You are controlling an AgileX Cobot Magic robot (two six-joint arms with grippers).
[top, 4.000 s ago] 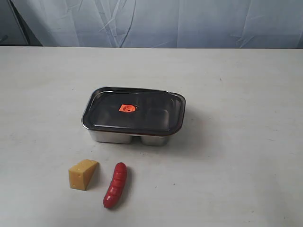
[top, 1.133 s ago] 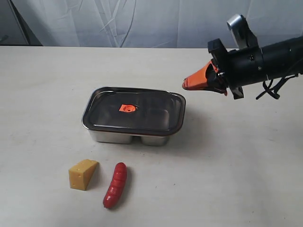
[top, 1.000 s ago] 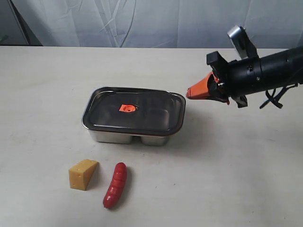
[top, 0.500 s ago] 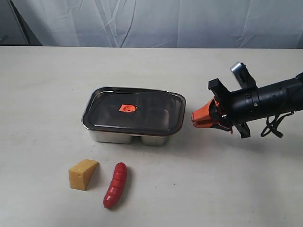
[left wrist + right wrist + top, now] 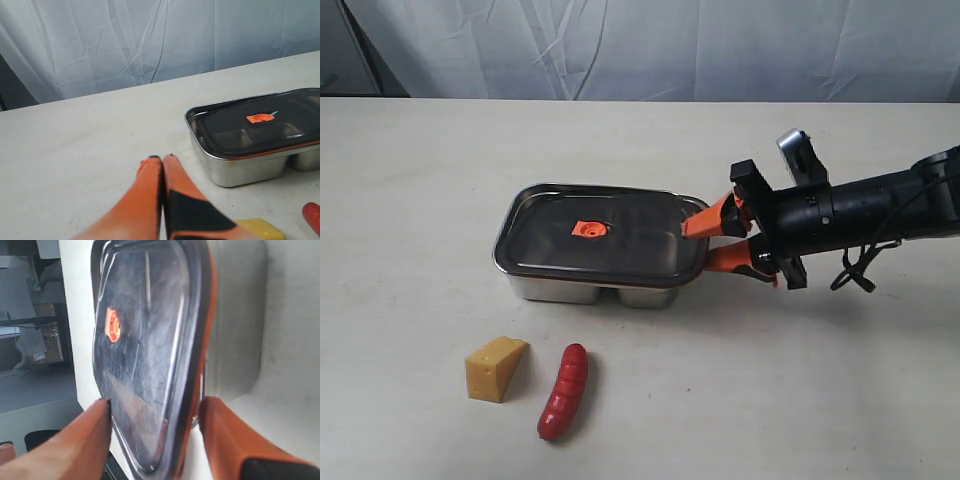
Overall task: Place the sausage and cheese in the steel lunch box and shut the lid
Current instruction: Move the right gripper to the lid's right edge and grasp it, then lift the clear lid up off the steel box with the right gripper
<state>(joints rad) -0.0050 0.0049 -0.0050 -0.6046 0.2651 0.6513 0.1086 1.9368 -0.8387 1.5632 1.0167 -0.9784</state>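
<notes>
The steel lunch box stands mid-table with the dark lid on it, an orange valve at its centre. My right gripper is open and straddles the lid's right edge, one finger above it and one below beside the box wall. In the right wrist view the lid rim lies between the fingers, apart from both. The yellow cheese and red sausage lie on the table in front of the box. My left gripper is shut and empty, hovering over the table short of the box.
A pale curtain hangs behind the table's far edge. The black right arm reaches in from the right, low over the table.
My right gripper came down and moved left to the box, and its jaws went from shut to open round the lid's right edge. Box, cheese and sausage have not moved.
</notes>
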